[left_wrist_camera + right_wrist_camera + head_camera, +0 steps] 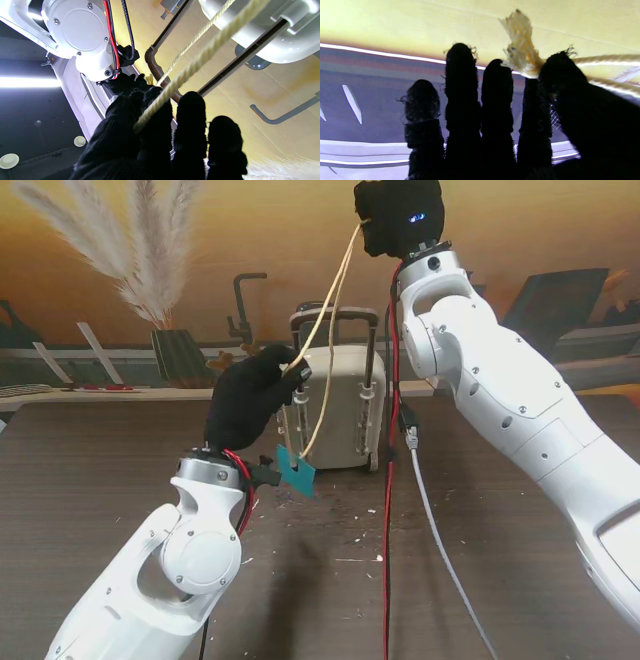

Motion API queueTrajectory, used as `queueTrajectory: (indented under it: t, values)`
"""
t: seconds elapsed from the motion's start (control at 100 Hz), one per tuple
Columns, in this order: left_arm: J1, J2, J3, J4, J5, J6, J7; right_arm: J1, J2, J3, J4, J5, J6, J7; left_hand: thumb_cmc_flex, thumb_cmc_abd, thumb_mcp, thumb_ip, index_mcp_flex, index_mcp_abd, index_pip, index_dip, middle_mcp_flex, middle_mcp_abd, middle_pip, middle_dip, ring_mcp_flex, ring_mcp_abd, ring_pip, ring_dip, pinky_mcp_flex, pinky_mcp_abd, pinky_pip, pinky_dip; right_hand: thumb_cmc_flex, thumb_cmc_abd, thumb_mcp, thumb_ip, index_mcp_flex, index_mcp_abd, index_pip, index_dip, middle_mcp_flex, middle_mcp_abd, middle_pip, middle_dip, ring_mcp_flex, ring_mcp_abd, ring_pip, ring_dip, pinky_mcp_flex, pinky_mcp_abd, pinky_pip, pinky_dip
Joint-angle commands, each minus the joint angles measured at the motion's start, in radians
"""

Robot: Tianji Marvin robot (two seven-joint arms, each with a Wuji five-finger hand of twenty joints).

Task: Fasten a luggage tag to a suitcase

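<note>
A small cream suitcase (345,405) stands upright at the middle of the table, its dark pull handle (335,315) extended. A teal luggage tag (296,470) hangs in front of its left side on a long beige cord (338,300). My left hand (255,395) is closed on the cord beside the handle rods; its wrist view shows the cord (190,67) crossing the fingers (190,120) next to a handle rod (240,60). My right hand (400,218) is raised high above the suitcase, pinching the cord's frayed end (522,57) between thumb and forefinger. The cord is taut between both hands.
A red cable (390,480) and a white cable (440,540) hang from my right arm down to the dark wooden table (100,480). Small pale crumbs (350,530) lie in front of the suitcase. A printed backdrop (150,270) stands behind it.
</note>
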State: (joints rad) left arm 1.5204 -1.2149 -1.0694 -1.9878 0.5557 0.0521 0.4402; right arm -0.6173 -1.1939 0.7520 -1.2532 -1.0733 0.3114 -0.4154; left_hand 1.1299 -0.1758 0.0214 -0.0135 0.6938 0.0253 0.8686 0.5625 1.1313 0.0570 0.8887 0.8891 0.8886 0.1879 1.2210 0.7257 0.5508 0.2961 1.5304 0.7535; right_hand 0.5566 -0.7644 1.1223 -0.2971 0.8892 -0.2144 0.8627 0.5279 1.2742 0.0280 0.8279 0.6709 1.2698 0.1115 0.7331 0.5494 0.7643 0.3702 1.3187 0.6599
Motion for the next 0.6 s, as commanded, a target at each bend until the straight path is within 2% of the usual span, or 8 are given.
queueTrajectory:
  t: [0.0, 0.13, 0.2, 0.31, 0.59]
  values:
    - [-0.005, -0.002, -0.006, -0.002, -0.001, 0.010, -0.018, 0.007, 0.000, -0.002, 0.011, 0.003, 0.004, 0.015, 0.058, 0.030, -0.024, 0.002, -0.015, 0.000, -0.011, -0.021, -0.006, -0.007, 0.005, 0.008, 0.013, -0.006, 0.011, 0.023, -0.009, 0.019, 0.025, 0.018, 0.087, 0.062, 0.029, 0.015, 0.066, -0.093, 0.119, 0.015, -0.004, -0.009, 0.001, -0.001, 0.001, 0.004, -0.017, 0.001, -0.016, -0.005, -0.014, 0.005]
    - [-0.008, -0.002, -0.010, 0.007, -0.006, 0.017, -0.025, 0.013, -0.002, -0.015, 0.029, 0.011, 0.006, 0.021, 0.059, 0.029, -0.025, 0.002, -0.014, 0.001, -0.013, -0.023, -0.007, -0.007, 0.004, 0.008, 0.011, -0.005, 0.010, 0.023, -0.009, 0.020, 0.025, 0.018, 0.077, 0.052, 0.027, 0.015, 0.066, -0.094, 0.104, -0.036, -0.012, -0.015, -0.004, -0.003, -0.007, 0.002, -0.029, -0.002, -0.023, -0.008, -0.024, 0.001]
    - [-0.009, -0.002, -0.011, 0.010, -0.009, 0.019, -0.025, 0.013, -0.002, -0.018, 0.033, 0.012, 0.006, 0.025, 0.058, 0.030, -0.025, 0.002, -0.015, 0.001, -0.015, -0.025, -0.007, -0.006, 0.004, 0.008, 0.011, -0.003, 0.010, 0.023, -0.010, 0.020, 0.025, 0.018, 0.063, 0.031, 0.034, 0.013, 0.047, -0.097, 0.096, -0.118, -0.037, -0.029, -0.013, -0.003, -0.019, -0.001, -0.041, -0.003, -0.035, -0.014, -0.033, -0.004]
    - [-0.010, -0.003, -0.011, 0.012, -0.011, 0.020, -0.026, 0.009, 0.005, -0.018, 0.024, 0.000, 0.010, 0.049, 0.060, 0.030, -0.025, 0.002, -0.013, 0.003, -0.015, -0.026, -0.008, -0.004, 0.004, 0.007, 0.011, -0.002, 0.009, 0.024, -0.011, 0.020, 0.024, 0.018, 0.025, -0.004, 0.046, 0.010, -0.002, -0.095, 0.065, -0.183, -0.102, -0.032, -0.039, -0.004, -0.046, -0.003, -0.061, -0.008, -0.059, -0.023, -0.051, -0.009]
    - [-0.012, -0.003, -0.010, 0.014, -0.013, 0.020, -0.025, -0.005, 0.013, -0.006, 0.008, -0.015, 0.007, 0.066, 0.061, 0.030, -0.025, 0.002, -0.013, 0.003, -0.015, -0.026, -0.009, -0.005, 0.004, 0.007, 0.010, -0.002, 0.008, 0.024, -0.011, 0.020, 0.023, 0.019, -0.042, -0.068, -0.028, -0.031, -0.068, -0.078, 0.042, -0.220, -0.185, -0.028, -0.056, -0.016, -0.080, -0.003, -0.078, -0.012, -0.088, -0.028, -0.066, -0.010]
